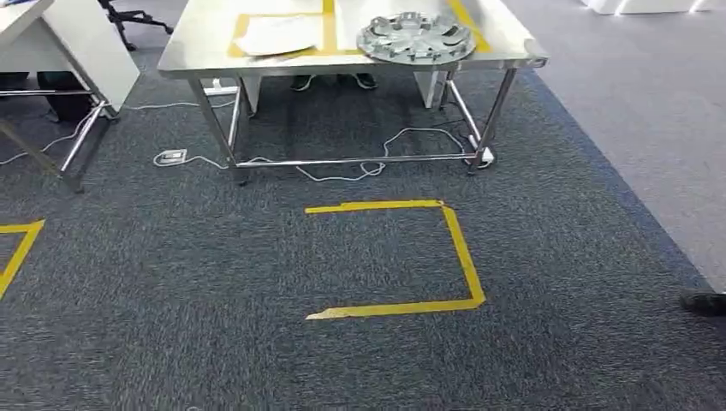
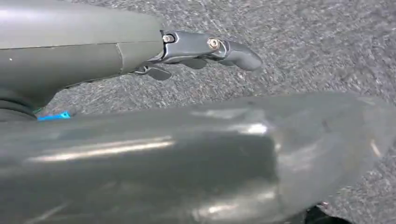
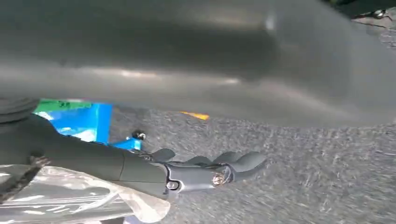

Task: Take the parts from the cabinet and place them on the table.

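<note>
Wheel cover [image 1: 416,38] on table [image 1: 197,51]: light, stiff, slippery; I'd grip its rim. My left hand [image 2: 205,49] and right hand [image 3: 205,170] spread, empty

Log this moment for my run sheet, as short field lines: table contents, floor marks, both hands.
table: steel, on grey carpet
on table: silver wheel cover; white sheet beside it
floor marks: yellow tape outline before the table
left hand: holds nothing, over carpet
right hand: over carpet; clear plastic wrapping lies under its wrist, grip unclear
</note>
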Available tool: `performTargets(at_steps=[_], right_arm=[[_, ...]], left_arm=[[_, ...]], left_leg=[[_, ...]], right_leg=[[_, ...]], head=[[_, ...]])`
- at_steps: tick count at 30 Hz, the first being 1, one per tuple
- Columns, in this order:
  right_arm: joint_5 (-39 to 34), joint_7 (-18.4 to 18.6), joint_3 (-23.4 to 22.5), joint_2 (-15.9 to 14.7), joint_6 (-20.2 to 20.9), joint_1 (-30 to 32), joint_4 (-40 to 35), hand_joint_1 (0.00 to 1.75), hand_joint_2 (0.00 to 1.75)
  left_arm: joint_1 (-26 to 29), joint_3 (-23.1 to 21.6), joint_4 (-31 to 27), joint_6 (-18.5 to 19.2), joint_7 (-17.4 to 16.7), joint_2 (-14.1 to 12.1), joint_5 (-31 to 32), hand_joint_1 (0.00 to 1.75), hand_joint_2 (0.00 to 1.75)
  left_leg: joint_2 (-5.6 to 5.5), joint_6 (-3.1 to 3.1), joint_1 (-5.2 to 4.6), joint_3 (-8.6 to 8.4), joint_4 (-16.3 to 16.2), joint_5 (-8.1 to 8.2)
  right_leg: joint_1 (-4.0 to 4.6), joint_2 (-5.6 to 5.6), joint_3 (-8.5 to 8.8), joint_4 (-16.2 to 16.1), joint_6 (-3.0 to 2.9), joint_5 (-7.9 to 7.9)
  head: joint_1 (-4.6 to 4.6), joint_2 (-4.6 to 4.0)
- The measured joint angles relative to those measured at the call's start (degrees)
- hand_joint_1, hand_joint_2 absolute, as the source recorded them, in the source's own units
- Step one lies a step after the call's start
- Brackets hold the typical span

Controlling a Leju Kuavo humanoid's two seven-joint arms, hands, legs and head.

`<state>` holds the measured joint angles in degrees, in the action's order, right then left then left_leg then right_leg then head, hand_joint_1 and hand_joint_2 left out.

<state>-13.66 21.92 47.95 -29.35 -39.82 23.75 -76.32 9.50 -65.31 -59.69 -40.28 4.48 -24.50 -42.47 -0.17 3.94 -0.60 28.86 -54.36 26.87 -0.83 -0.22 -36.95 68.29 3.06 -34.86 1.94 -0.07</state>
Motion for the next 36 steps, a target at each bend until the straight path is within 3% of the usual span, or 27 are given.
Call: performTargets(at_steps=[1, 2, 3, 5, 6, 7, 8, 11, 12, 13, 14, 16, 17, 19, 20, 21, 22, 23, 26, 27, 28, 29, 31, 32, 33, 34, 36], right_arm=[[0.02, 0.00, -0.09, 0.00, 0.00, -0.03, 0.00, 0.00, 0.00], [0.02, 0.00, -0.09, 0.02, 0.00, 0.02, 0.00, 0.00, 0.00], [0.02, 0.02, -0.13, 0.02, 0.00, 0.05, 0.00, 0.00, 0.00], [0.02, 0.00, -0.46, 0.02, 0.00, 0.09, 0.00, 0.00, 0.00], [0.09, 0.00, -0.48, 0.02, 0.00, 0.05, 0.00, 0.00, 0.00], [0.09, 0.00, -0.48, 0.09, 0.00, -0.08, 0.00, 0.00, 0.00], [0.11, -0.04, -0.52, 0.13, -0.02, 0.02, 0.00, 0.00, 0.00], [0.04, -0.02, -0.55, 0.13, -0.02, 0.16, 0.00, 0.00, 0.00], [0.04, -0.02, -0.55, 0.15, -0.02, 0.10, 0.00, 0.00, 0.00], [0.07, -0.02, -0.55, 0.15, -0.02, 0.14, 0.00, 0.00, 0.00], [0.09, -0.04, -0.57, 0.20, -0.02, 0.13, 0.00, 0.00, 0.00], [0.07, -0.02, -0.61, 0.20, -0.02, 0.30, 0.00, 0.00, 0.00], [0.07, 0.00, -0.61, 0.20, 0.00, 0.29, 0.02, 0.00, 0.00], [0.09, 0.00, -0.63, 0.22, -0.02, 0.18, 0.00, 0.00, 0.00], [0.09, 0.02, -0.63, 0.22, 0.00, 0.18, 0.00, 0.00, 0.00], [0.09, 0.02, -0.66, 0.22, -0.02, 0.19, 0.00, 0.00, 0.00], [0.09, 0.02, -0.66, 0.24, -0.02, 0.21, 0.00, 0.00, 0.00], [0.09, 0.02, -0.70, 0.28, -0.02, 0.23, 0.00, 0.00, 0.00], [0.11, 0.02, -0.76, 0.28, -0.02, 0.00, 0.00, 0.00, 0.00], [0.11, 0.00, -0.85, 0.28, -0.04, -0.05, -0.02, 0.00, 0.00], [0.13, -0.02, -0.85, 0.31, -0.04, -0.08, -0.02, 0.00, 0.00], [0.13, -0.09, -0.85, 0.31, -0.04, -0.03, -0.02, 0.00, 0.00], [-0.02, 0.02, -0.85, 0.31, -0.04, 0.14, 0.02, 0.00, 0.00], [0.00, 0.00, -0.83, 0.31, -0.04, 0.14, 0.02, 0.00, 0.00], [-0.07, 0.00, -0.76, 0.31, -0.04, 0.14, 0.02, 0.00, 0.00], [-0.04, -0.02, -0.68, 0.31, -0.04, 0.14, 0.02, 0.00, 0.00], [-0.04, -0.04, -0.70, 0.31, -0.04, 0.14, 0.02, 0.00, 0.00]], left_arm=[[0.04, -0.02, 0.00, 0.00, 0.00, 0.02, 0.00, 0.00, 0.00], [0.10, -0.02, 0.00, 0.02, 0.00, 0.02, 0.00, 0.00, 0.00], [0.16, -0.04, 0.00, 0.02, 0.02, 0.07, -0.04, 0.00, 0.00], [0.14, -0.04, 0.00, 0.02, 0.02, 0.20, -0.13, 0.00, 0.00], [0.04, -0.04, 0.02, 0.02, 0.11, 0.22, -0.15, 0.00, 0.00], [-0.01, -0.04, 0.02, 0.00, 0.18, 0.13, -0.17, 0.00, 0.00], [-0.21, -0.06, 0.00, 0.00, 0.20, 0.09, -0.17, 0.00, 0.00], [0.00, -0.07, 0.00, 0.00, 0.28, 0.04, -0.22, 0.00, 0.00], [0.08, -0.09, 0.00, 0.00, 0.28, 0.00, -0.22, 0.00, 0.00], [0.14, -0.18, 0.00, 0.00, 0.28, 0.07, -0.24, 0.00, 0.00], [0.08, -0.20, 0.00, 0.00, 0.28, 0.04, -0.24, 0.00, 0.00], [-0.07, -0.22, 0.00, 0.00, 0.30, 0.06, -0.22, 0.00, 0.00], [-0.06, -0.24, 0.00, 0.00, 0.31, 0.13, -0.24, 0.00, 0.00], [0.13, -0.26, 0.00, 0.00, 0.46, 0.20, -0.22, 0.00, 0.00], [0.16, -0.28, 0.00, 0.00, 0.55, 0.22, -0.17, 0.00, 0.00], [0.15, -0.28, 0.00, 0.00, 0.66, 0.22, -0.15, 0.00, 0.00], [0.11, -0.28, 0.00, 0.00, 0.70, 0.22, -0.15, 0.00, 0.00], [-0.10, -0.28, 0.02, 0.00, 0.74, 0.26, -0.15, 0.00, 0.00], [0.25, -0.26, 0.02, 0.00, 0.85, 0.31, -0.17, 0.00, 0.00], [0.33, -0.26, 0.02, 0.00, 0.87, 0.31, -0.20, 0.00, 0.00], [0.45, -0.28, 0.02, 0.00, 0.96, 0.37, -0.26, 0.00, 0.00], [0.33, -0.31, 0.02, 0.00, 1.00, 0.37, -0.33, 0.00, 0.00], [0.07, -0.28, 0.02, 0.00, 1.07, 0.48, -0.33, 0.00, 0.00], [0.04, -0.26, 0.02, 0.00, 1.16, 0.48, -0.37, 0.00, 0.00], [0.13, -0.26, 0.02, 0.00, 1.18, 0.48, -0.50, 0.00, 0.00], [0.16, -0.26, 0.02, 0.00, 1.18, 0.48, -0.52, 0.00, 0.00], [0.09, -0.26, 0.02, 0.00, 1.20, 0.48, -0.55, 0.00, 0.00]], left_leg=[[-0.31, -0.16, 0.01, 0.45, -0.11, -0.22], [-0.76, -0.38, 0.04, 0.80, -0.28, -0.40], [-1.17, -0.56, 0.15, 1.05, -0.54, -0.52], [-2.19, -0.99, 0.45, 1.56, -1.20, -0.54], [-2.74, -1.39, 0.58, 1.84, -1.74, -0.48], [-3.21, -1.86, 0.46, 2.30, -2.06, -0.41], [-3.87, -2.30, 0.27, 2.84, -2.77, -0.28], [-5.51, -3.26, 0.66, 3.19, -2.89, -0.84], [-5.12, -3.47, 0.73, 3.29, -3.50, -0.35], [-2.87, -3.73, 0.54, 4.10, -5.38, 1.49], [-1.52, -4.01, 0.60, 5.70, -9.37, 4.27], [-0.59, -4.28, 0.77, 9.23, -18.49, 8.83], [-0.49, -4.28, 0.84, 10.04, -21.11, 9.61], [-0.30, -3.96, 0.81, 7.84, -18.18, 7.17], [0.21, -3.57, 0.71, 5.04, -13.21, 4.64], [1.51, -3.05, 0.53, 2.18, -8.02, 2.48], [4.30, -2.46, 0.11, 0.33, -4.35, 2.07], [4.88, -2.22, -0.24, -0.14, -2.86, 2.68], [2.94, -1.66, -0.37, 0.98, -3.09, 2.50], [2.27, -1.27, 0.19, 0.58, -2.34, 1.97], [1.83, -1.06, 0.25, 0.61, -2.12, 1.82], [1.25, -0.82, 0.27, 0.79, -2.13, 1.68], [-0.08, -0.60, 0.19, 1.09, -2.14, 1.55], [-0.83, -0.59, 0.17, 1.11, -2.17, 1.54], [-1.52, -0.60, 0.15, 1.02, -2.18, 1.53], [-2.25, -0.61, 0.14, 0.91, -2.19, 1.54], [-3.90, -0.74, 0.18, 0.59, -2.34, 1.63]], right_leg=[[0.00, 0.00, -1.40, 3.90, 0.15, -1.67], [-0.05, 0.00, -1.66, 5.20, 0.22, -1.88], [-0.19, 0.01, -0.27, 3.73, 0.25, -0.75], [-0.54, 0.68, 5.64, -5.90, 0.45, 3.47], [-0.93, 2.37, 8.94, -11.20, 0.67, 5.08], [-1.05, 5.26, 10.06, -13.28, 0.75, 3.33], [-0.96, 4.44, 9.78, -13.42, -0.19, 3.68], [-0.60, 2.53, 9.70, -12.93, -1.19, 3.77], [-0.86, 1.56, 9.61, -13.07, -1.61, 4.00], [-0.75, 1.08, 9.64, -13.07, -1.94, 3.97], [-0.63, 0.33, 9.56, -13.07, -2.33, 3.98], [-0.41, -1.28, 9.41, -13.04, -2.41, 3.95], [-0.29, -2.09, 9.36, -13.03, -2.46, 3.93], [-0.11, -3.50, 9.42, -13.02, -2.47, 3.88], [0.02, -4.26, 9.57, -13.02, -2.45, 3.82], [0.10, -4.92, 9.79, -13.02, -2.42, 3.72], [0.17, -5.47, 9.93, -13.02, -2.24, 3.56], [0.67, -6.14, 9.93, -12.68, -1.83, 3.25], [0.68, -8.28, 10.37, -12.89, -1.17, 3.55], [0.61, -7.85, 10.19, -12.77, -0.71, 2.97], [0.33, -3.79, 9.69, -11.55, -0.39, 1.83], [0.15, -1.44, 8.13, -8.25, -0.30, -0.22], [0.12, 0.02, 3.23, 1.62, -0.10, -4.28], [0.15, 0.12, 1.20, 5.26, -0.01, -5.03], [0.13, 0.13, 0.58, 5.76, 0.00, -4.13], [0.13, 0.14, 1.30, 3.70, -0.03, -2.00], [0.01, 1.53, 5.80, -6.86, -0.22, 4.21]], head=[[0.04, 0.00], [0.04, 0.00], [0.00, 0.00], [0.02, 0.00], [0.07, 0.00], [0.09, 0.00], [-0.07, 0.00], [-0.13, 0.00], [-0.11, 0.00], [-0.55, 0.00], [-0.79, 0.00], [-0.77, 0.00], [-0.79, 0.00], [-0.81, 0.00], [-0.81, 0.00], [-0.79, 0.00], [-0.79, 0.00], [-0.83, 0.00], [-0.83, 0.00], [-0.81, 0.00], [-0.48, 0.00], [-0.30, 0.00], [-0.33, 0.00], [-0.35, 0.00], [-0.35, 0.00], [-0.37, 0.00], [-0.35, 0.00]])
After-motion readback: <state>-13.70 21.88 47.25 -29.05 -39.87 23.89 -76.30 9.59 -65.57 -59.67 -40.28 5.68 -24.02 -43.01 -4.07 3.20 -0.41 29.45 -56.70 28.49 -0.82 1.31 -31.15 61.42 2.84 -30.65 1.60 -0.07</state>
